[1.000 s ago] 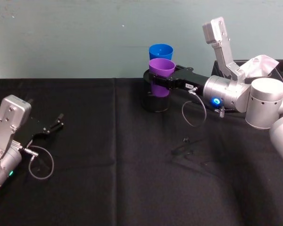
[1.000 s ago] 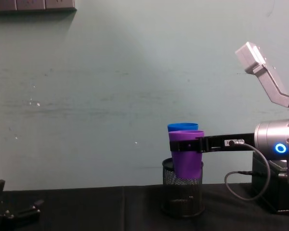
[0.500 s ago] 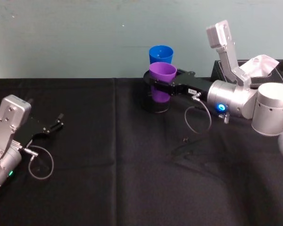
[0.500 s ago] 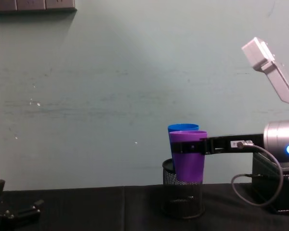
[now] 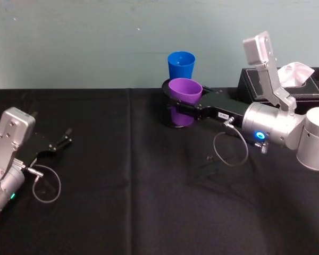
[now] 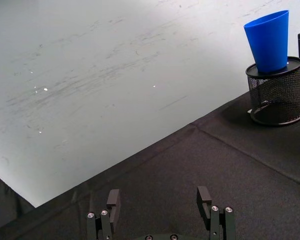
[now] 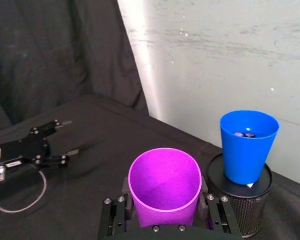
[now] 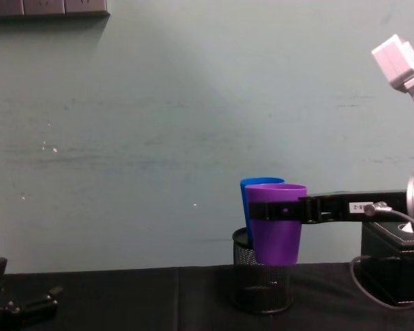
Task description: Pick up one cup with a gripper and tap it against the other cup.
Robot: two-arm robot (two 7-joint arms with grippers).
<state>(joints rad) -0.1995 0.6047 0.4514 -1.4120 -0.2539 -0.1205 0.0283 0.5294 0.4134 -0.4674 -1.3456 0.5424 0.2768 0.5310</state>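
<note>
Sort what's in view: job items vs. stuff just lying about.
Job:
purple cup, clamped in the right gripper
blue cup, standing atop the mesh pen holder

Lying about:
mesh pen holder
tissue box
left gripper, open, parked at far left

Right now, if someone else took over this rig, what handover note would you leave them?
Right gripper: fingers shut on the purple cup, held upright above the table, just in front of the blue cup.
Left gripper: open, parked low at the table's left side.
Blue cup stands on the black mesh pen holder by the wall; the cups are apart.
Done: purple cup lifted.
To do: tap it against the blue cup, if that has not happened.
</note>
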